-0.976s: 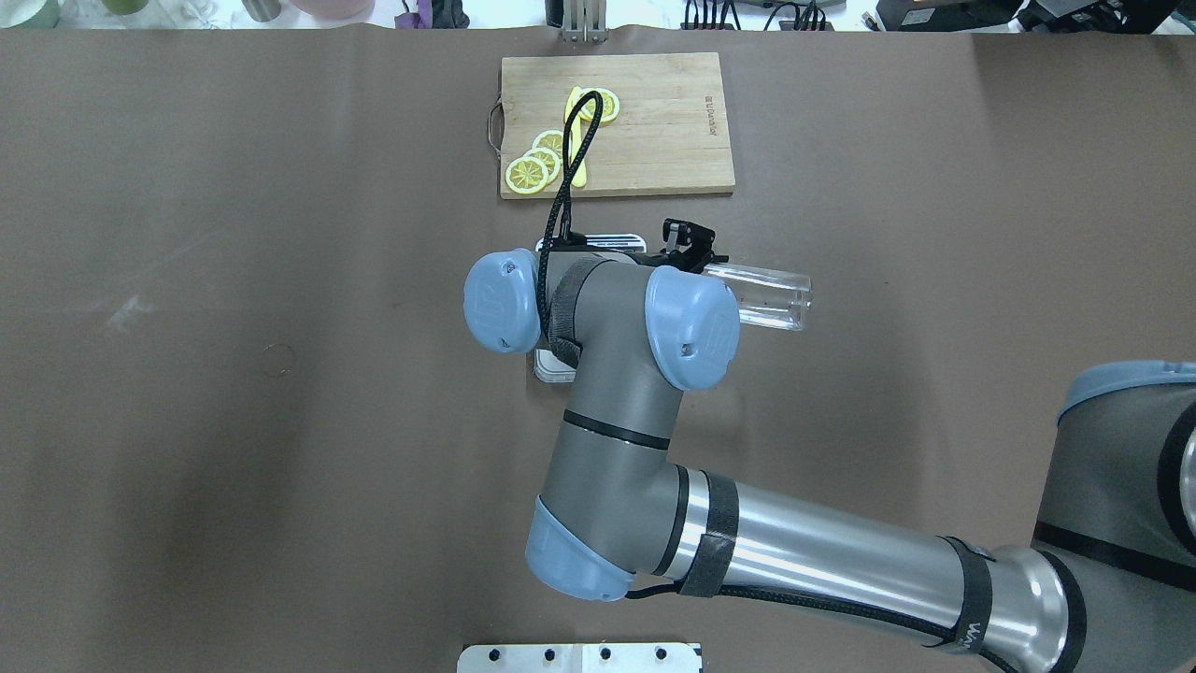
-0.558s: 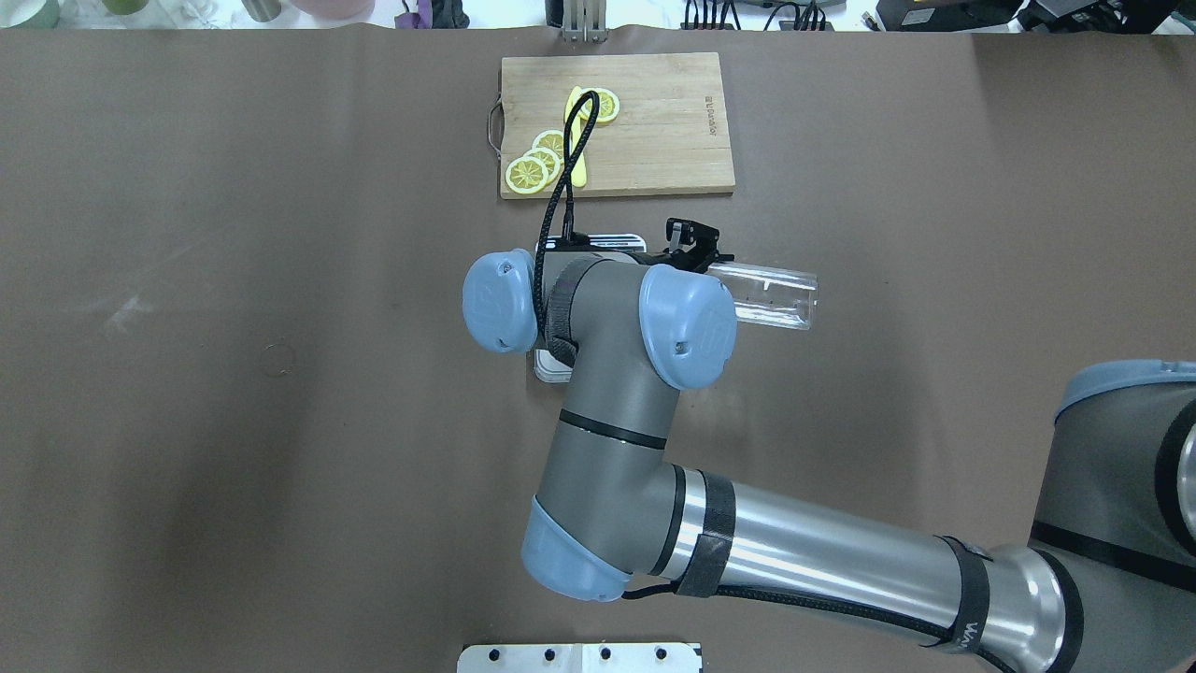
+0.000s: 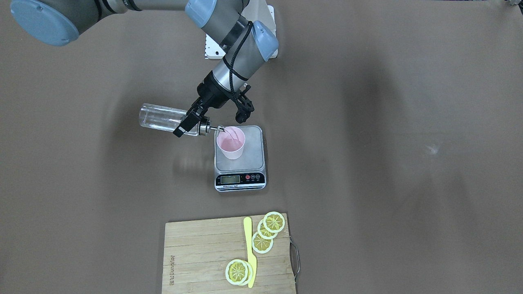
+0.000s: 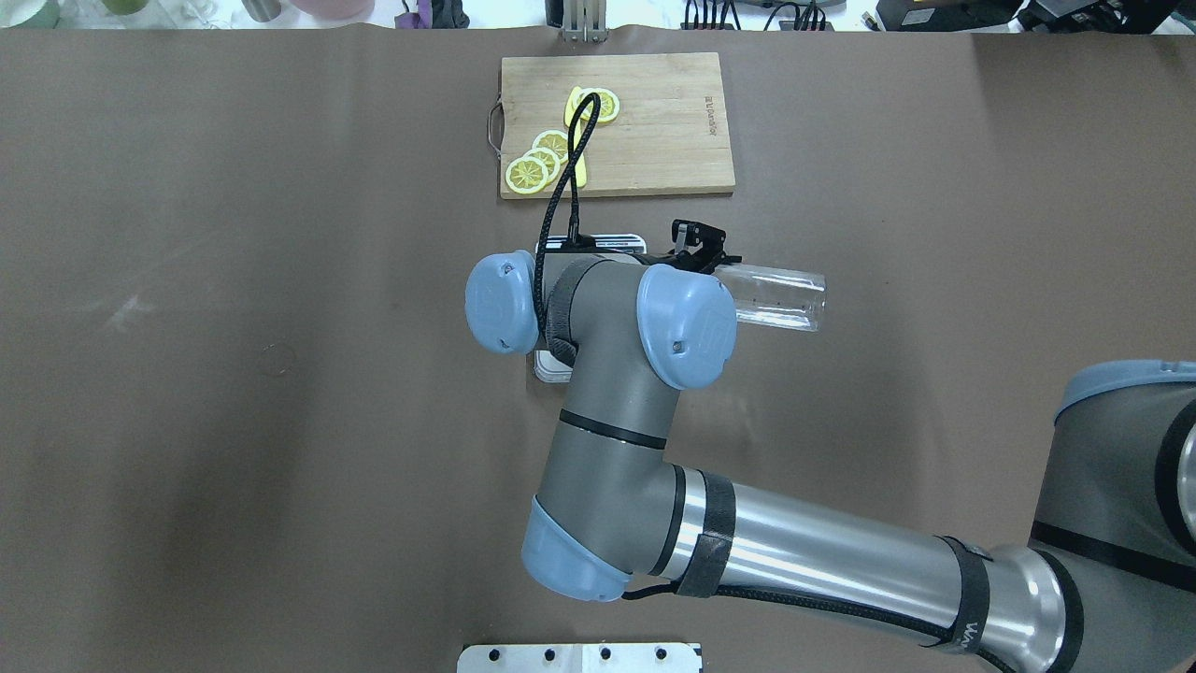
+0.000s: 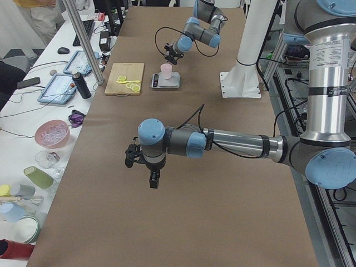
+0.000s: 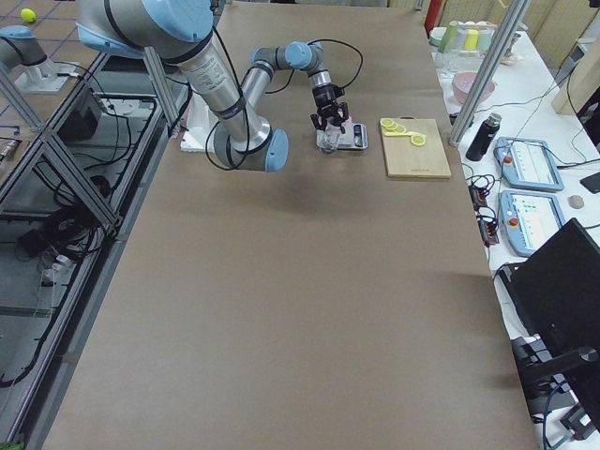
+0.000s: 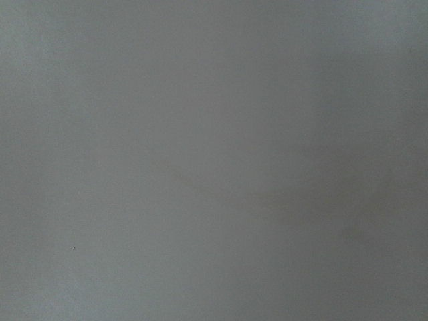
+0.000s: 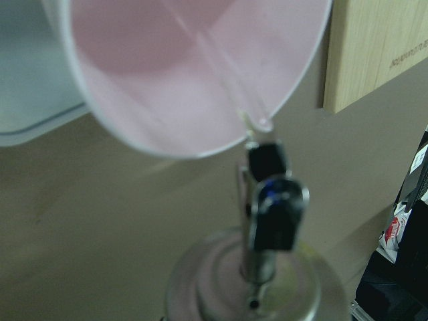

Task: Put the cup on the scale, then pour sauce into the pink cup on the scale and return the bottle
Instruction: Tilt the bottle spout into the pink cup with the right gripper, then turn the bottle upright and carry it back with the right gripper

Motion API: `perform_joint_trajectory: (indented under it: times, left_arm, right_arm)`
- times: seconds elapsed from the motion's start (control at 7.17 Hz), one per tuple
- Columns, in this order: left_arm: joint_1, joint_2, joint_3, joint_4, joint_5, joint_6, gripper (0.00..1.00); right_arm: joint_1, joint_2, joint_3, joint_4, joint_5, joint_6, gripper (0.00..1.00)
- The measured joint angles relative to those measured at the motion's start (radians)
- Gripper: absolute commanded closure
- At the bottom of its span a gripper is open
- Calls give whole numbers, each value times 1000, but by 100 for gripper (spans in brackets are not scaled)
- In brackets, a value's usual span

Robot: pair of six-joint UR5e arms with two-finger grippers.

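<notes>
The pale pink cup [image 3: 231,145] stands on the silver scale [image 3: 253,143]. My right gripper [image 3: 187,122] is shut on the clear bottle [image 3: 159,117], which lies nearly level with its metal spout [image 3: 216,129] over the cup's rim. A thin stream of clear sauce [image 8: 221,60] runs from the spout [image 8: 271,200] into the cup [image 8: 154,73]. From overhead my right arm hides the cup; the bottle's body [image 4: 775,299] and a corner of the scale [image 4: 553,366] show. My left gripper [image 5: 130,157] hovers over bare table far from the scale; I cannot tell its state.
A bamboo cutting board [image 3: 196,253] with lemon slices [image 3: 261,241] and a yellow knife [image 3: 248,245] lies just beyond the scale. A white mount plate [image 4: 579,657] sits at the robot's edge. Cups, bowls and tablets [image 5: 55,89] crowd the side bench.
The bottle's base has swung slightly to the right in the overhead view, and the right wrist has turned a little with it. The scale has not moved.
</notes>
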Motion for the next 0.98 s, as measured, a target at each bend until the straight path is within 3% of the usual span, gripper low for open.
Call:
perform_joint_trajectory:
  times: [0.42,0.98]
  left_arm:
    - [0,0,3,0,7,0,2]
    - [-3,2,-4,-3,15,9,2]
  right_arm:
    - [2,-14,36,9,-5,3,55]
    - [26,-170,261,194,12,6,55]
